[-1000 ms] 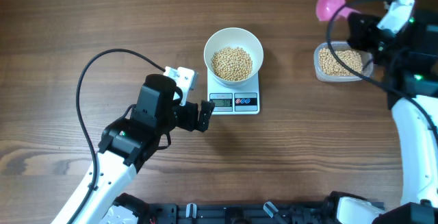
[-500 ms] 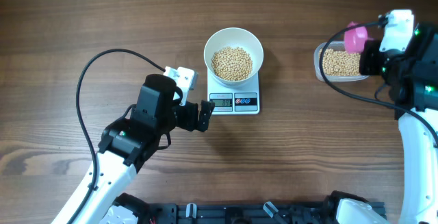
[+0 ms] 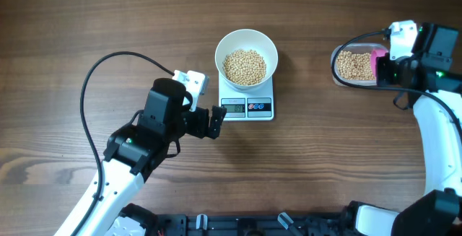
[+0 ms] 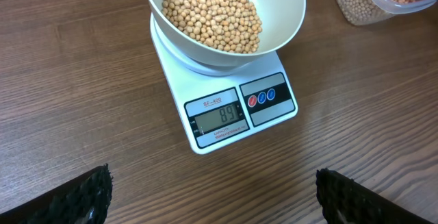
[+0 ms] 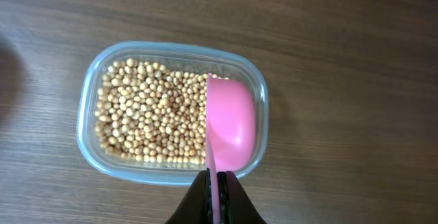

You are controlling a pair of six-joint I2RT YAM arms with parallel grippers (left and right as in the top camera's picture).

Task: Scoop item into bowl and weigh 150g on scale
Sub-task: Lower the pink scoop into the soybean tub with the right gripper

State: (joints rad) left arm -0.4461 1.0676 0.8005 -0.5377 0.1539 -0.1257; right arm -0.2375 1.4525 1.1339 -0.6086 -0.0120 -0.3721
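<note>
Since the right gripper (image 5: 215, 183) is pinched tight on the handle of the pink scoop (image 5: 230, 131), that's the arm doing the work here. The scoop head is down inside the clear tub (image 5: 92, 101), parked at the tub's right end. The loose beans (image 5: 150, 121) lie off to its left, on the side toward the middle of the table. The tub's long axis runs left-right, so I reckon the next move is a sideways sweep along that length into the pile, not a push forward. The scoop looks empty to me, just bare pink, though from the wrist cam I honestly can't tell if a few beans are tucked under it.

The left gripper (image 4: 212, 196) is spread wide with nothing in it, hovering just in front of the scale (image 4: 222, 87). It's the nearer arm to the scale, but with no scoop it's basically a camera stand.

The white bowl (image 4: 287, 11) sits on the scale, well apart from the tub, with a decent mound (image 4: 212, 15) of the same beans in it. The display (image 4: 219, 116) reads 89, so I'd guess a few more loads are needed. The beans are small, round, tan-yellow and dry-looking, the sort that'll roll off if the scoop tilts on the way over.
</note>
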